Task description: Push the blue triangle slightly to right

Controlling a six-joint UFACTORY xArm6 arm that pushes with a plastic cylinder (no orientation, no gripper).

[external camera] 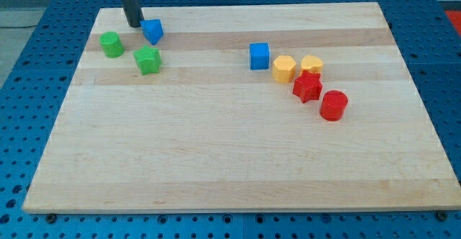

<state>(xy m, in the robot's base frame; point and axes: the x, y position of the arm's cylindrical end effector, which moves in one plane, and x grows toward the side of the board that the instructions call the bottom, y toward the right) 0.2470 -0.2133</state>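
The rod comes down from the view's top at the far left corner of the wooden board (238,174), and the tip (135,25) sits on the wood just to the view's left of the blue triangle (153,30), right against its edge or a hair off it; contact cannot be settled from here. The rod carries nothing and has no jaws to open or close, it is a plain dark stick.

The blue triangle lies near the board's top-left corner. Below it and to the left sits a green rounded block (111,44); just below the triangle is a green star-like block (148,59). Those three form a tight cluster, none touching.

Well apart, on the view's right half, a blue cube (259,55) sits in another group. Beside it comes a yellow block (284,68), then a yellow heart-like block (312,64). A red star (307,86) sits just under the two yellows, close against them, and a red cylinder (333,104) is just beside it, lower right.

No containers here: every block lies loose on the board, which sits on a blue perforated table (29,44).
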